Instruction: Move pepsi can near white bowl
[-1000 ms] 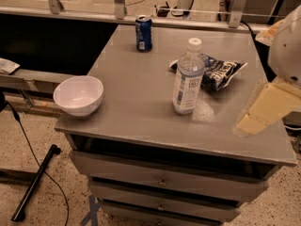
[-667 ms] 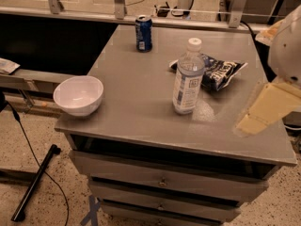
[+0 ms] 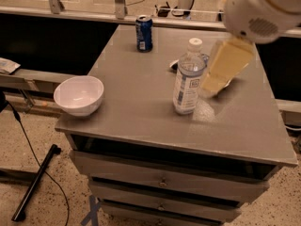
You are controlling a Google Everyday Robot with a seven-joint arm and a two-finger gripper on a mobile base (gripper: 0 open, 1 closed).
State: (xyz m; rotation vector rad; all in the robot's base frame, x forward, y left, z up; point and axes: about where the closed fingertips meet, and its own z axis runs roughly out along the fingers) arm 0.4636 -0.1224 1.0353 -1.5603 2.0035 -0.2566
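Note:
The pepsi can (image 3: 144, 33), dark blue with a silver top, stands upright at the far edge of the grey table (image 3: 136, 93). The white bowl (image 3: 79, 95) sits at the table's front left corner, well apart from the can. My gripper (image 3: 221, 74) shows as a beige piece under the white arm joint (image 3: 261, 8). It hangs over the right middle of the table, just right of the water bottle, far from the can and holding nothing I can see.
A clear water bottle (image 3: 188, 76) stands upright mid-table between the gripper and the bowl. A dark snack bag (image 3: 174, 65) lies behind it, mostly hidden. Drawers (image 3: 162, 178) sit below the tabletop. A railing (image 3: 84, 15) runs behind.
The arm has swung left and inward over the table, and now covers most of the snack bag. The can, bowl and bottle have not moved on the table.

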